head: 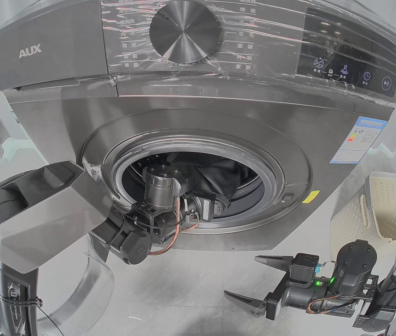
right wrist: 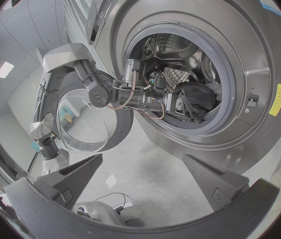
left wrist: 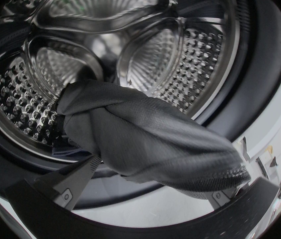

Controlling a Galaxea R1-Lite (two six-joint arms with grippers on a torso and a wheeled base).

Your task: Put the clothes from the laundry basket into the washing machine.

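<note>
The grey washing machine [head: 198, 113] stands with its round opening [head: 272, 173] uncovered. My left arm reaches into the drum [left wrist: 147, 57]. A bunched dark grey garment [left wrist: 140, 133] lies across my left gripper [left wrist: 140, 156], whose fingers stand apart: one finger [left wrist: 77, 176] is bare and the other is covered by the cloth. From the head view the garment [head: 216, 173] sits just inside the opening. My right gripper [head: 241, 276] hangs open and holds nothing, low over the floor in front of the machine, beside the cream laundry basket [head: 385, 206].
The machine's glass door [head: 81, 281] is swung open at the lower left, next to my left arm. A grey tiled floor [right wrist: 140, 170] lies in front of the machine. A small device with a cable [right wrist: 97, 211] rests on it.
</note>
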